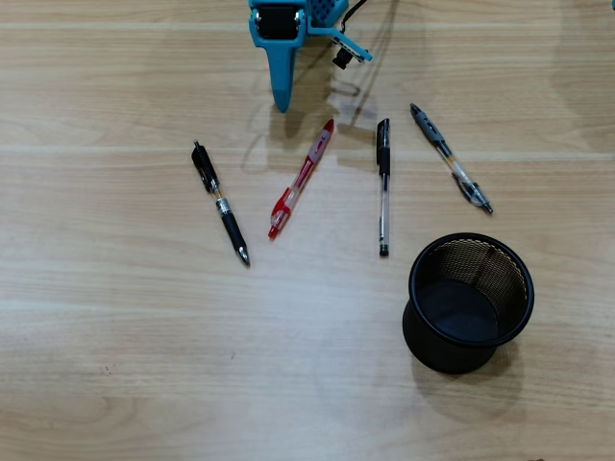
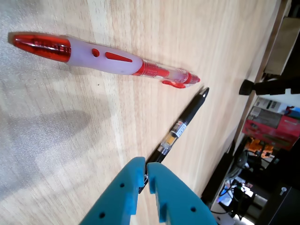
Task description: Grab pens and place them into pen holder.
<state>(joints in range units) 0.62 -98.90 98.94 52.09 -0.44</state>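
Four pens lie on the wooden table in the overhead view: a black pen with a silver band point(image 1: 220, 204) at the left, a red translucent pen point(image 1: 301, 180), a clear black-capped stick point(image 1: 383, 187) and a grey-clear clicker point(image 1: 451, 158). The black wire-mesh pen holder point(image 1: 480, 261) stands upright at the lower right with nothing inside it. My blue gripper point(image 1: 281, 102) hangs at the top, above the red pen's upper end. In the wrist view the gripper point(image 2: 146, 164) is shut with nothing between its tips. The red pen point(image 2: 108, 60) and black pen point(image 2: 180, 125) lie beyond it on the table.
The wrist view shows the table's edge point(image 2: 262, 70) at the right, with boxes and cables point(image 2: 267, 126) on the floor beyond. A dark cable point(image 1: 357, 17) trails from the arm at the top of the overhead view.
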